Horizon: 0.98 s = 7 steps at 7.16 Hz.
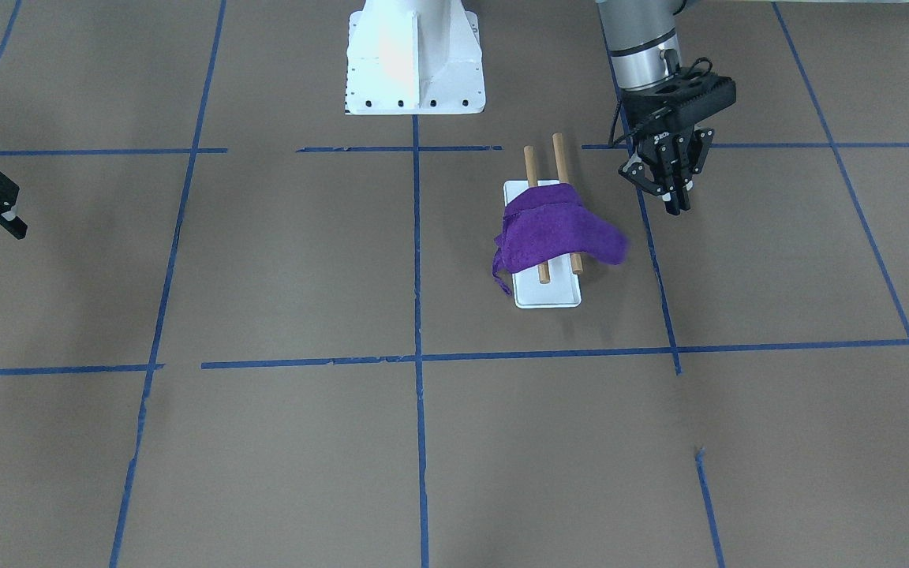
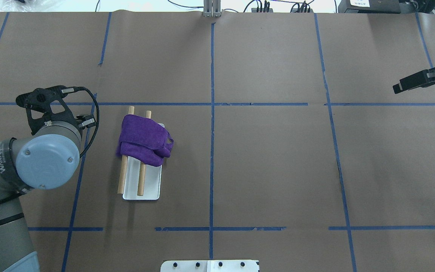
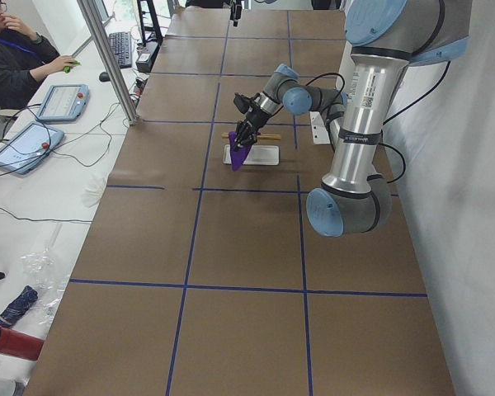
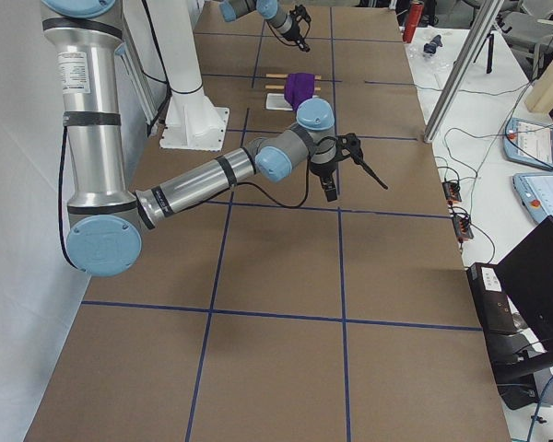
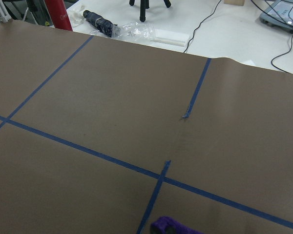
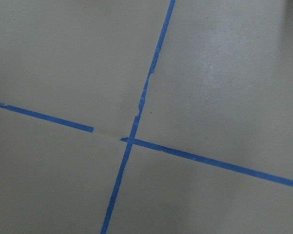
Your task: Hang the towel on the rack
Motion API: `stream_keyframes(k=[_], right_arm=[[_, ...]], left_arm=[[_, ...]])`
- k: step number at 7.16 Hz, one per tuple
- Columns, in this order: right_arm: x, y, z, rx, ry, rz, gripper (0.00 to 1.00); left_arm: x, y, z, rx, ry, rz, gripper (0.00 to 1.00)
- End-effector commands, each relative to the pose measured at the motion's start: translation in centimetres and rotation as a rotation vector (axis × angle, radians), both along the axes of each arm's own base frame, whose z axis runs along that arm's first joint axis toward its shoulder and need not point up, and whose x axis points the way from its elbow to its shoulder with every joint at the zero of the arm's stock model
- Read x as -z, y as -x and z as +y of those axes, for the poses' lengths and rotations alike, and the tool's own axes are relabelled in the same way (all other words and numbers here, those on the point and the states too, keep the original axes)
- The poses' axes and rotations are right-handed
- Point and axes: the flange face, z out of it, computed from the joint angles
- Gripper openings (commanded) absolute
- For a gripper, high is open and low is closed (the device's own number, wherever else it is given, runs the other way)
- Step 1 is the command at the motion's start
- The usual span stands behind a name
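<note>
A purple towel (image 1: 549, 233) lies draped over the two wooden rods (image 1: 558, 154) of a rack with a white base (image 1: 549, 296). It also shows from overhead (image 2: 144, 139), bunched over the rods' far half (image 2: 141, 181). My left gripper (image 1: 675, 201) hangs just beside the rack, apart from the towel, fingers together and empty. A corner of the towel (image 5: 173, 226) shows at the bottom of the left wrist view. My right gripper (image 1: 13, 225) is far off at the other end of the table (image 2: 400, 88), open and empty.
The table is covered in brown paper with a grid of blue tape lines (image 2: 212, 113). The robot's white base (image 1: 415, 63) stands at the middle of its near edge. Operators' desks with tablets (image 3: 62, 99) lie beyond the far edge.
</note>
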Motion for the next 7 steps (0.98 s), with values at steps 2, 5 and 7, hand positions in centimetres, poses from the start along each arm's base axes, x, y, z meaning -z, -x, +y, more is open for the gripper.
stream_keyframes(k=[2,5,7], right_arm=[[-0.4,-0.2,0.0,-0.002,0.008,0.003,1.00],[-4.6,-1.3,1.2,0.066,0.053,0.105,1.00],[-9.9,-4.1,2.0,0.165,0.083,0.219,1.00]], left_arm=[[-1.8,-0.6,-0.5,-0.022,0.000,-0.060,1.00],[-1.6,2.8,-1.5,-0.193,-0.052,-0.189,1.00],[-2.6,7.4,-5.4,-0.362,-0.021,-0.296,1.00]])
